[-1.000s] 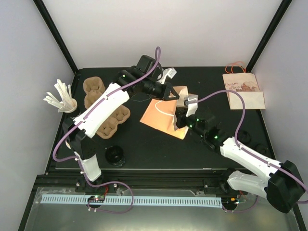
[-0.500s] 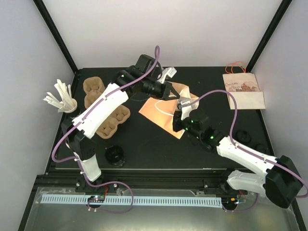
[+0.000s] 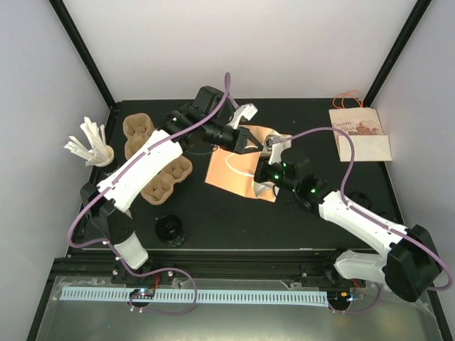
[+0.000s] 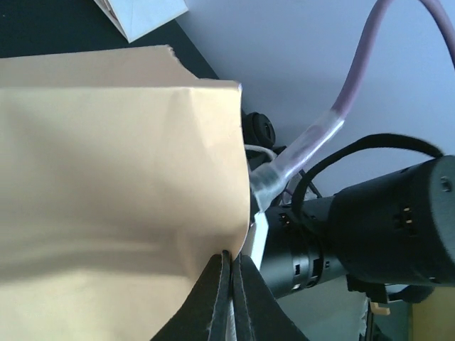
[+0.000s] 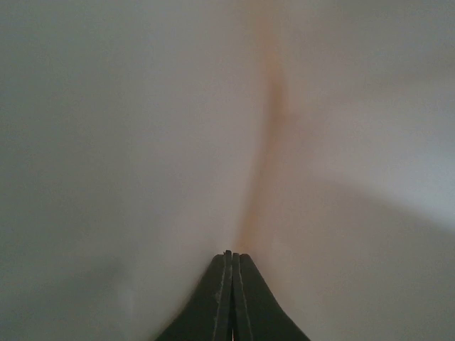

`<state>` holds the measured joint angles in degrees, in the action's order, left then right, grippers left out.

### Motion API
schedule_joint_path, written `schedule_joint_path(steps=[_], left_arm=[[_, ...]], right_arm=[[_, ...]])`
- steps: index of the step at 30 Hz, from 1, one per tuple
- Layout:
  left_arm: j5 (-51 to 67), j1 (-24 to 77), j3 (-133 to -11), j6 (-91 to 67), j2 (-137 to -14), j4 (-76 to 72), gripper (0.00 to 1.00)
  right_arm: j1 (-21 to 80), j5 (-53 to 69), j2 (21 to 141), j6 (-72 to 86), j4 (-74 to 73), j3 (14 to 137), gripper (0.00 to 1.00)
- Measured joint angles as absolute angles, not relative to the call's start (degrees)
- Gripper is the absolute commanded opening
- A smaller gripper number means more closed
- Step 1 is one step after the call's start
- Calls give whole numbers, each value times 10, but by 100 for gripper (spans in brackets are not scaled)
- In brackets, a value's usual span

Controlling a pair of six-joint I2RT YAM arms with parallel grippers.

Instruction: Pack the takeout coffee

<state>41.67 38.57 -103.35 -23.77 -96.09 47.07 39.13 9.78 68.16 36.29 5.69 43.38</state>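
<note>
A brown paper bag (image 3: 233, 170) lies tilted in the middle of the black table, its right end raised. My left gripper (image 3: 249, 141) reaches over from the back left and is shut on the bag's upper edge; in the left wrist view the fingers (image 4: 231, 257) pinch the tan paper (image 4: 106, 177) at its corner. My right gripper (image 3: 264, 176) is at the bag's right end. It is shut (image 5: 229, 253), with pale paper (image 5: 142, 142) filling that view and a crease running up from the tips. A black round lid (image 3: 169, 229) sits front left. No coffee cup is clearly visible.
Two cardboard cup carriers (image 3: 139, 135) (image 3: 165, 177) lie at the left, partly under the left arm. A white cup of stirrers (image 3: 92, 145) stands off the table's left edge. A second printed paper bag (image 3: 360, 133) lies back right. Small black things (image 3: 359, 201) sit near the right edge.
The right arm has shifted left and toward the back, and the right gripper has moved in closer to the left one.
</note>
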Motion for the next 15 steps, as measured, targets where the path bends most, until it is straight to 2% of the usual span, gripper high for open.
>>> schedule_joint_path(steps=[8,15], left_arm=[[429,387,-1029,-232,-959,452,2],[429,386,-1011,-265,-946,418,2]], right_arm=[[391,119,693,412,37,473,1],[389,124,686,407,102,422,1]])
